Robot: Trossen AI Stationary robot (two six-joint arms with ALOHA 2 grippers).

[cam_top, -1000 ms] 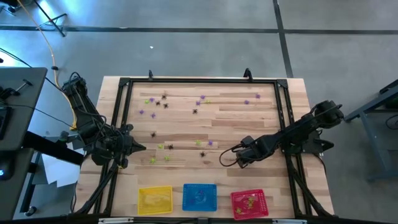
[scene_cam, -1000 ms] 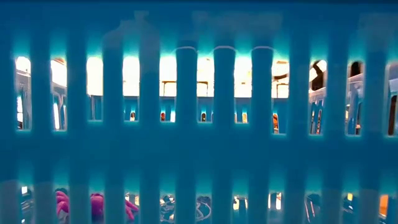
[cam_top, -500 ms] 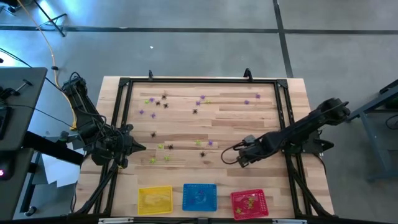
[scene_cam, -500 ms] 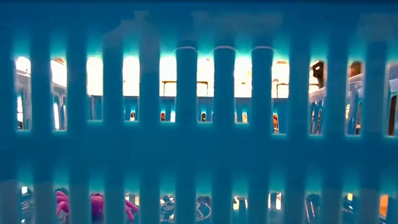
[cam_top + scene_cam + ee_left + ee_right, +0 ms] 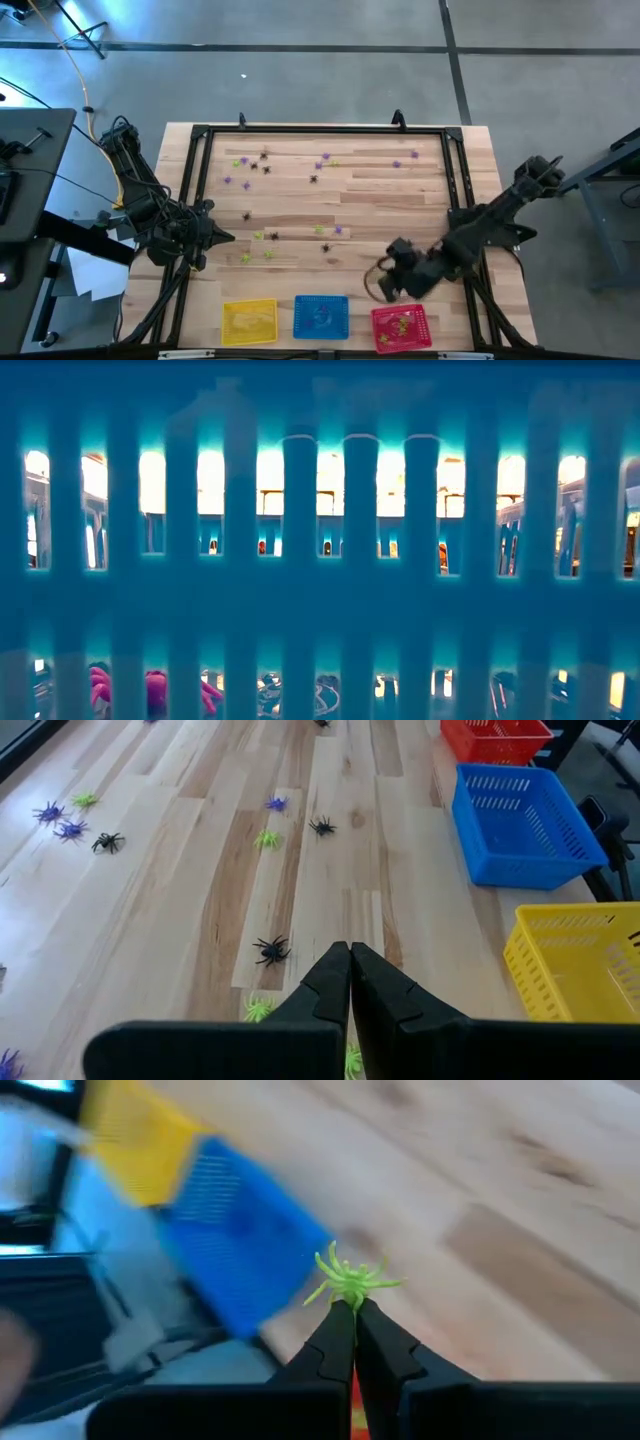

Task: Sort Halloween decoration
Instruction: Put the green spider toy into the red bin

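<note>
Right end effector pinches yellow-green spider, seemingly near red basket.

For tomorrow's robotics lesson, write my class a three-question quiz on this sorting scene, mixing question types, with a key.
1. True or false: the right gripper is shut on a yellow-green spider.
2. Which basket lies nearest the right gripper in the high view? A yellow basket B blue basket C red basket
3. Fill in: the left gripper holds ____.

Key: 1 true; 2 C; 3 nothing, it is shut and empty.
</note>
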